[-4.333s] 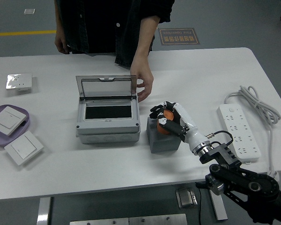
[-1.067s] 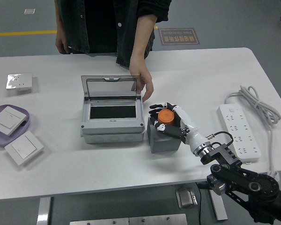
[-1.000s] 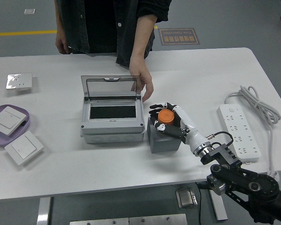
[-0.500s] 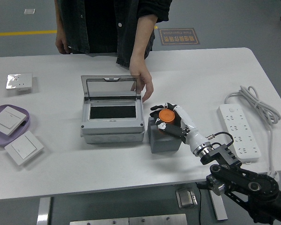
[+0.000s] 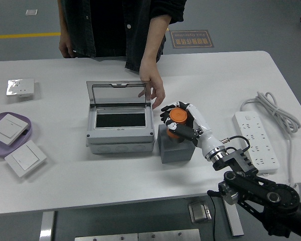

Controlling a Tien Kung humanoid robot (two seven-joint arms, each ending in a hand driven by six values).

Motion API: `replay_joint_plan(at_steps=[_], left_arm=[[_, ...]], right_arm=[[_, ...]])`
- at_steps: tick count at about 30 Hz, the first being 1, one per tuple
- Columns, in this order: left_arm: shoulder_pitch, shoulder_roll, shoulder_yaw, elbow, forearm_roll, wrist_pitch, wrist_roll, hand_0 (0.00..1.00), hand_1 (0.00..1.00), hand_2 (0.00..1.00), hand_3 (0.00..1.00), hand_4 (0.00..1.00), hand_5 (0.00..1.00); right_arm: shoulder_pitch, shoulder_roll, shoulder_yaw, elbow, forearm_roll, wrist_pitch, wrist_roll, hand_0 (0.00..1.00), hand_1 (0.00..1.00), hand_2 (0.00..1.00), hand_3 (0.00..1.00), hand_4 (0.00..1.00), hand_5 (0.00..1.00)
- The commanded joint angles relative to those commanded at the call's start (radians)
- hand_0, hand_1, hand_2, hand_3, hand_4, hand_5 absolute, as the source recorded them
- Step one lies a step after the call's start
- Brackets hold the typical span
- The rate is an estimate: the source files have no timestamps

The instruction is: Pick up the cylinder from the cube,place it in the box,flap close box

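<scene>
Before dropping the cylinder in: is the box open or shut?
Open: the box lid stands upright, the dark inside shows.

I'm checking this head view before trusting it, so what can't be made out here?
- Cylinder: its lower part, hidden by the right hand.
- Cube: its top, behind that hand.
- Box: its inside, too dark.
- Person's hand: whether it touches the lid.
- Left arm: out of frame.
</scene>
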Motion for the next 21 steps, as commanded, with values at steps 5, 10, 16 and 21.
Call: replay_joint_plan(at_steps=[5,10,16,21], left_arm=[[0.002,0.000,0.003,0.000,-0.001,-0.001,0.001,0.614,0.629,0.606,0.641,0.727,0.190],[0.008,-0.003,0.007,0.000,-0.004,-0.001,0.001,0.614,0.629,0.606,0.641,0.728,0.194],[0.010,0.001,0.015,0.000,-0.009,-0.001,0.002,0.613,0.629,0.607,0.641,0.731,0.199],[0.006,0.012,0.021,0.000,-0.011,-0.001,0.002,0.613,0.629,0.607,0.641,0.733,0.206]], right_arm=[[0.023,0.011,-0.001,0.039,-0.014,-0.016,-0.030,0.452,0.372,0.445,0.317,0.038,0.002],[0.094,0.041,-0.031,0.065,-0.093,-0.020,-0.113,0.217,0.199,0.267,0.246,0.002,0.002],[0.205,0.107,-0.077,0.079,-0.237,-0.006,-0.266,0.117,0.145,0.221,0.200,0.002,0.002],[0.292,0.153,-0.143,0.080,-0.382,0.015,-0.423,0.045,0.126,0.209,0.180,0.002,0.002]])
